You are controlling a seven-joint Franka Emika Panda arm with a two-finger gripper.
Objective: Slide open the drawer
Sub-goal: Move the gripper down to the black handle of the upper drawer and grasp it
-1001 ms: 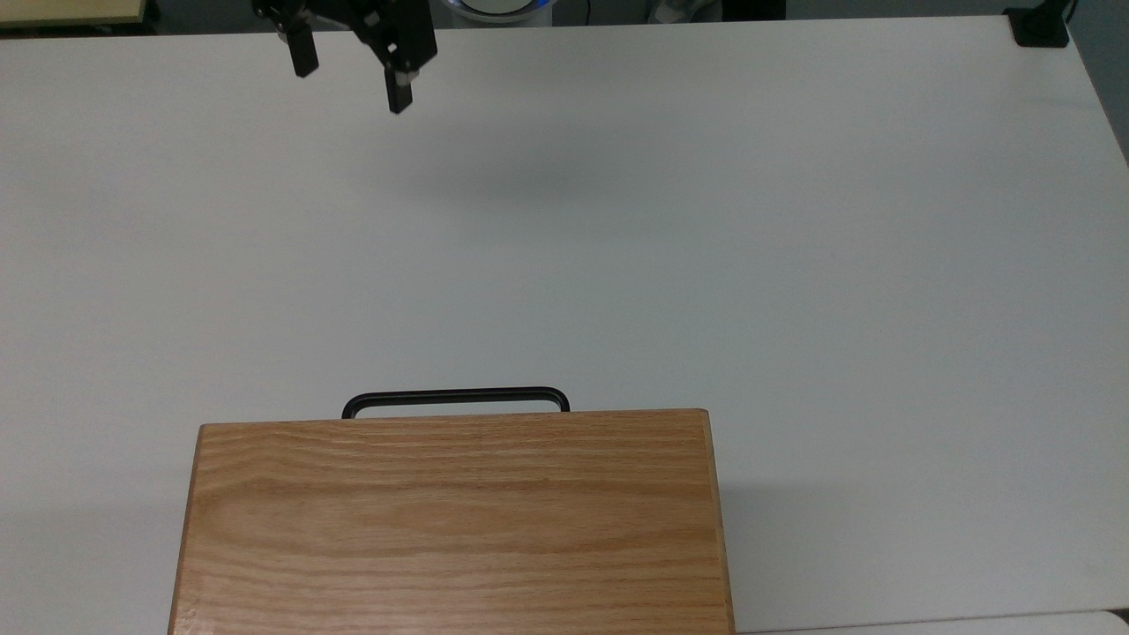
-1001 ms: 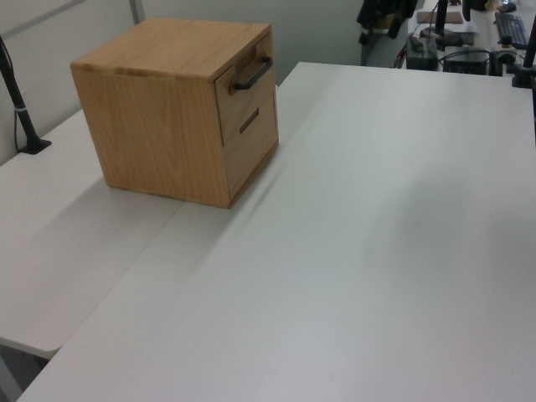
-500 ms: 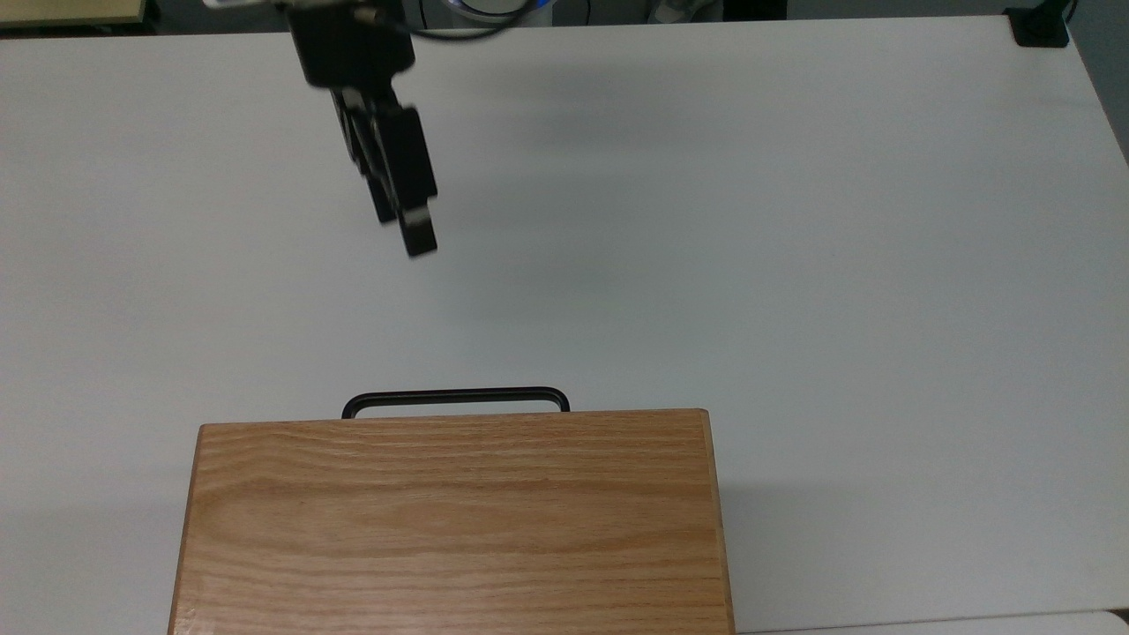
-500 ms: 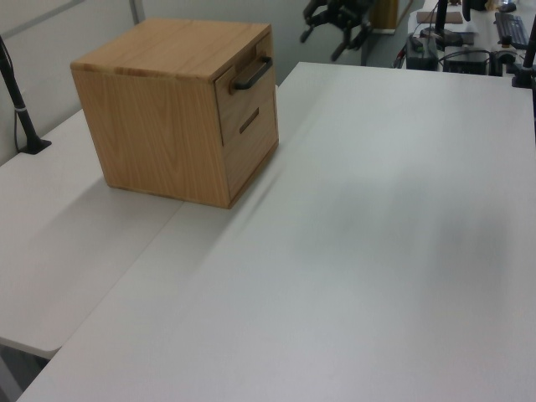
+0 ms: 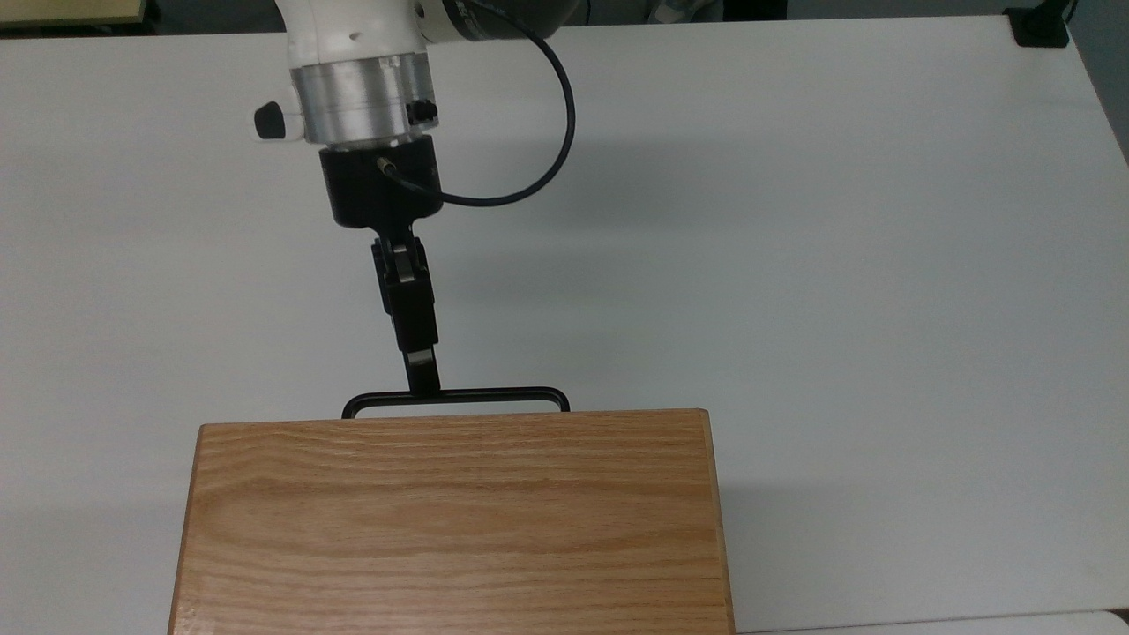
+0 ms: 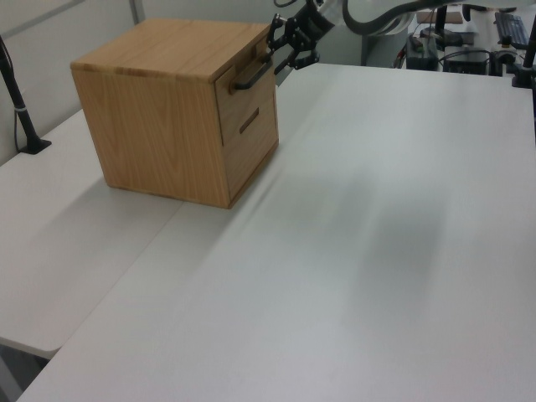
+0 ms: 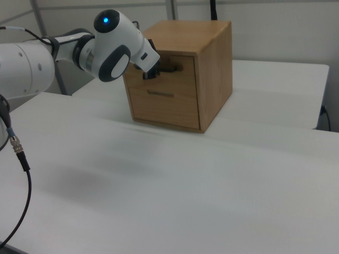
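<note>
White tabletop (image 5: pixel 794 220) runs wide and bare on every side of the arm, with a second pale table butted against it under the oak casing (image 6: pixel 167 109), and office clutter and cables far off behind the robot's base.

Straight ahead of the gripper (image 5: pixel 423 381) sits the drawer (image 7: pixel 168 67), the upper one of two fronts, fully pushed in and flush with the casing. Its black bar handle (image 5: pixel 494 393) stands just proud of the front, and the fingertips reach it toward the top view's left end, apparently one finger over the bar and one under. The fingers are partly open and closing, but I cannot tell whether they grip the bar yet.

My worry is that off-centre contact. Pulling from near one end could twist the drawer in its runners and make it bind. If it binds, the whole casing might slide across the smooth table instead, since nothing visible holds it down. A shallow hold could also slip off the thin bar as the arm draws back.
</note>
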